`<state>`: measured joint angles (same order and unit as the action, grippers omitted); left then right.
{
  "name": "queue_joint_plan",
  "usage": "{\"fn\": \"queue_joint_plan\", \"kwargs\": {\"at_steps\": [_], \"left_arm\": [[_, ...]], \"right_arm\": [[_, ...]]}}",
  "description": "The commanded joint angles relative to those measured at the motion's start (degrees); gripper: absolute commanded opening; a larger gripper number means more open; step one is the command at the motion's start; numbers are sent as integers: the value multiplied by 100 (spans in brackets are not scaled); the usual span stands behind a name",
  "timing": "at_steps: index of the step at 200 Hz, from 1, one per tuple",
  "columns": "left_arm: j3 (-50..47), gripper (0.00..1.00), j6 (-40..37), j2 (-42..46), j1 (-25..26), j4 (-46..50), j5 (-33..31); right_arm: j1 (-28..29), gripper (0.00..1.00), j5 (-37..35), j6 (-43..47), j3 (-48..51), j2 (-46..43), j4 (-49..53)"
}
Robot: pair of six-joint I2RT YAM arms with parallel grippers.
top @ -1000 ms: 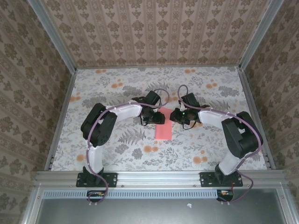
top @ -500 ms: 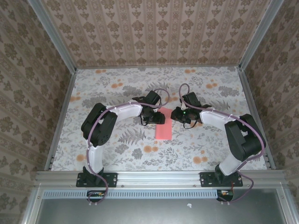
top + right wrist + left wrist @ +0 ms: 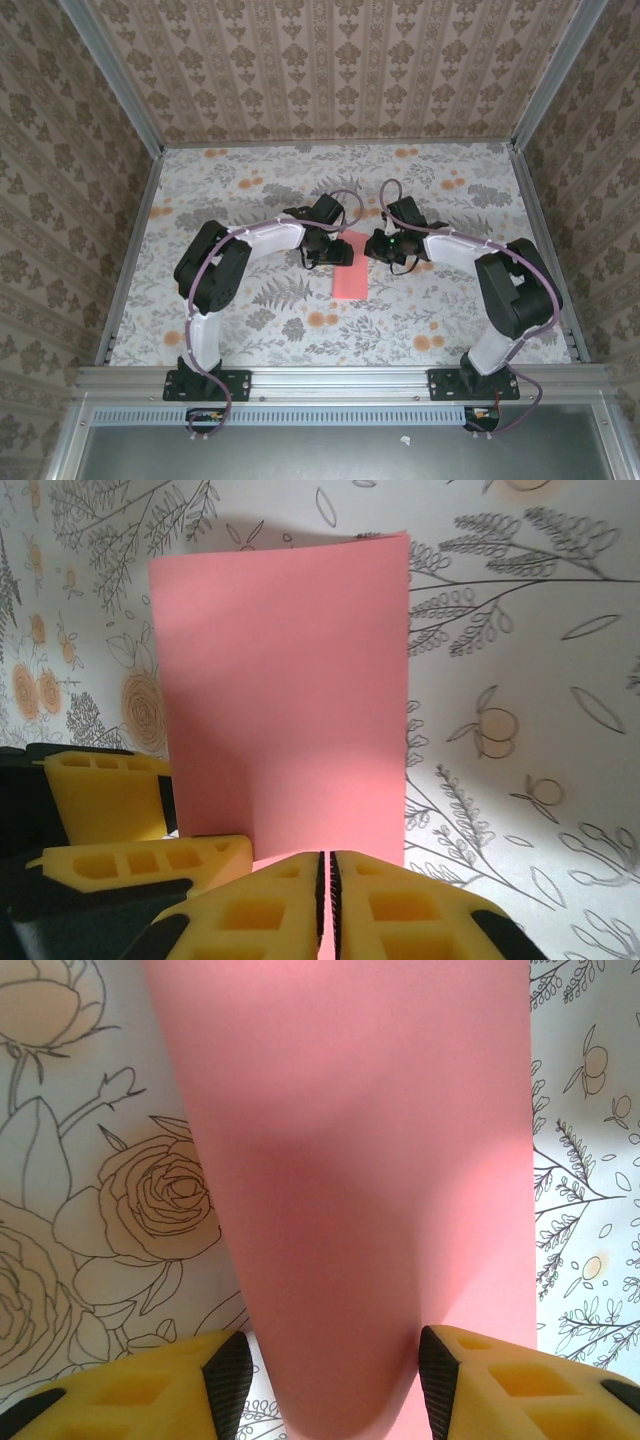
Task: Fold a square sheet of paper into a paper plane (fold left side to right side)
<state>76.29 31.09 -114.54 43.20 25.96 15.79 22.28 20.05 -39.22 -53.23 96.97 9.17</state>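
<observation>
One square sheet of paper [image 3: 349, 270], folded into a rectangle, lies mid-table [image 3: 250, 190] between two grippers. Left gripper [image 3: 335, 1360] has jaws apart, straddling one end. Right gripper [image 3: 328, 865] is nearly closed just above the sheet.

This is a robot lab test cell. A floral-print tabletop [image 3: 250, 190] is boxed in behind and on both sides by damask-patterned wall panels [image 3: 340, 70]. Aluminium frame rails [image 3: 340, 382] run along its near edge, where two arm bases [image 3: 208, 384] are bolted.

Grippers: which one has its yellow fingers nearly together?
The right gripper: its fingers nearly meet just above the pink paper. On the left gripper they stand apart.
</observation>
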Motion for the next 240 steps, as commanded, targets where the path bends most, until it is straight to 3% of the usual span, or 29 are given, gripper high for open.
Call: {"fn": "queue_joint_plan", "kwargs": {"at_steps": [1, 110, 150, 193, 240], "left_arm": [[-65, 53, 2, -411, 92, 112, -111], [-95, 53, -5, -304, 78, 93, -112], [-394, 57, -46, 401, -145, -110, 25], [-1034, 59, 3, 1257, -473, -786, 669], [-1453, 34, 474, 1092, -514, -2215, 1997]], "right_arm": [[101, 11, 243, 15, -247, 252, 74], [162, 10, 230, 68, -653, 1102, 757], [163, 10, 134, 142, -672, 1215, 990], [173, 10, 96, 158, -689, 1248, 1037], [173, 10, 67, 178, -708, 1263, 1093]]}}
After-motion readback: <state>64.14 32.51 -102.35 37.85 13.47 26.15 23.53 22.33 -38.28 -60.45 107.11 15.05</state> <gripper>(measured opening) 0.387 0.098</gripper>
